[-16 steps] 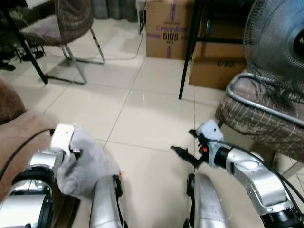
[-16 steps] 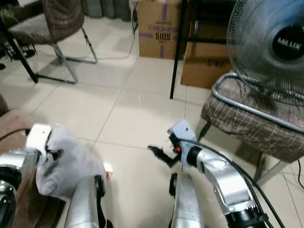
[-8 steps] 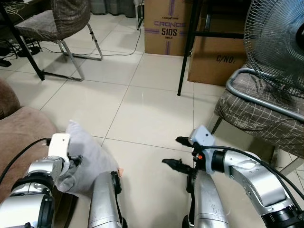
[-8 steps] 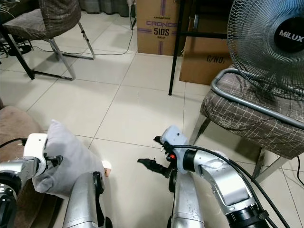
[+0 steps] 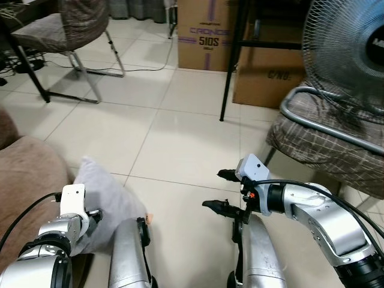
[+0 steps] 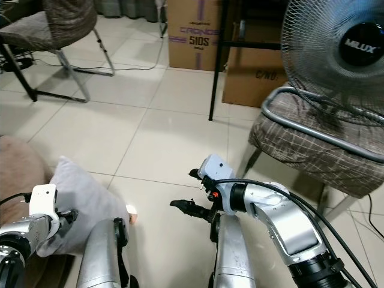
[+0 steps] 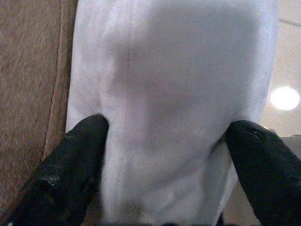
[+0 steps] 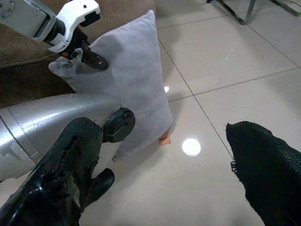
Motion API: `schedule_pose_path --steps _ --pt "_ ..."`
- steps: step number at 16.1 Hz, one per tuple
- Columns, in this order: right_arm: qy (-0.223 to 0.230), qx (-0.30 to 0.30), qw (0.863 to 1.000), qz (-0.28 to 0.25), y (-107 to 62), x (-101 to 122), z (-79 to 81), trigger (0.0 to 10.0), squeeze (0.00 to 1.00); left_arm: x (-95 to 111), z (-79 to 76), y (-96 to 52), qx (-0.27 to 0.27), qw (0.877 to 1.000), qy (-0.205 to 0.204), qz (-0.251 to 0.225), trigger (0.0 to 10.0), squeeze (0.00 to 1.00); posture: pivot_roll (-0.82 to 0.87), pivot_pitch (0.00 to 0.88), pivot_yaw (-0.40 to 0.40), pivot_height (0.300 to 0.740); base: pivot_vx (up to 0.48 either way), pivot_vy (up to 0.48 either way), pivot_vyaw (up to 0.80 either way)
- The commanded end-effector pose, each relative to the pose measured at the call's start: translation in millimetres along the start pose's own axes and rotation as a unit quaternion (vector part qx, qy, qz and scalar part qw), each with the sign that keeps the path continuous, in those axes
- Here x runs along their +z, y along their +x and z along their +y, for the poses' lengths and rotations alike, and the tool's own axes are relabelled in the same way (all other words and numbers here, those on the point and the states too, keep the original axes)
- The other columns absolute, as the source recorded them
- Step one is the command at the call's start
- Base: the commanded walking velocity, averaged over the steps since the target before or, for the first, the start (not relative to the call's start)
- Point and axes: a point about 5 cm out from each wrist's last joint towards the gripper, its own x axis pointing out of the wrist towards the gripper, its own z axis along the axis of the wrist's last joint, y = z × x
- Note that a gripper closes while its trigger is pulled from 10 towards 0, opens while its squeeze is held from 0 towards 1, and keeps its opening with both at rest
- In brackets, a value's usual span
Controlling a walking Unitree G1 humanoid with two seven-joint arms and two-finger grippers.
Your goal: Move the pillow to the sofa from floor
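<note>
Gripping the pillow (image 5: 105, 192) to move it to the sofa (image 5: 27, 174).
Left gripper (image 7: 164, 155) pinches its edge, sofa just beside; lift clear before releasing. Right gripper (image 5: 223, 191) spread wide, empty.

left gripper (image 7: 164, 155) clamped on grey pillow (image 7: 174, 94) | brown sofa (image 7: 30, 75) alongside

Soft matt cloth pillow (image 5: 105, 192), glossy tile floor (image 5: 180, 144)
</note>
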Motion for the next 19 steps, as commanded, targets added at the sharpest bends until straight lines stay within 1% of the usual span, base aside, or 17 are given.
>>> schedule_pose_path --steps 1,2,3,6,15,16,18,19 --pt "-0.005 0.008 1.0 0.0 -1.6 3 2.1 10.0 0.0 -11 0.5 0.8 0.006 1.0 0.015 0.018 0.8 0.0 -0.21 0.0 -0.005 0.482 0.0 0.0 0.0" --pt "-0.003 0.011 1.0 0.005 -1.9 1 4.0 10.0 0.0 -13 2.6 0.8 0.011 0.999 0.032 0.02 0.0 0.0 -0.21 0.0 -0.007 0.482 0.0 0.0 0.0" --pt "0.0 0.016 1.0 0.01 -1.8 -1 6.0 10.0 0.0 -16 4.2 0.8 0.016 0.999 0.043 0.021 0.0 0.0 -0.21 0.0 -0.006 0.482 0.0 0.0 0.0" --pt "0.008 0.032 0.999 0.017 -3.9 -4 12.1 10.0 0.0 -20 6.0 0.8 0.019 0.999 0.042 0.022 0.0 0.0 -0.21 0.0 -0.001 0.482 0.0 0.0 0.0" --pt "0.014 0.043 0.999 0.027 -3.7 -14 13.9 10.0 0.0 -24 3.8 1.2 0.011 0.999 0.045 0.027 0.0 0.0 -0.2 0.0 -0.002 0.482 0.0 0.0 0.0" --pt "0.015 0.043 0.999 0.028 -2.3 -15 14.4 10.0 0.0 -25 3.4 1.2 0.01 0.999 0.045 0.028 0.0 0.0 -0.2 0.0 0.001 0.482 0.0 0.0 0.0" --pt "0.019 0.04 0.998 0.033 7.0 -24 10.1 10.0 0.0 -26 2.8 1.3 0.009 0.999 0.045 0.029 0.0 0.0 -0.2 0.0 0.002 0.482 0.0 0.0 0.0" --pt "0.023 0.036 0.998 0.038 15.4 -33 5.2 10.0 0.0 -27 2.4 1.4 0.007 0.998 0.046 0.03 0.0 0.0 -0.2 0.0 0.003 0.482 0.0 0.0 0.0"
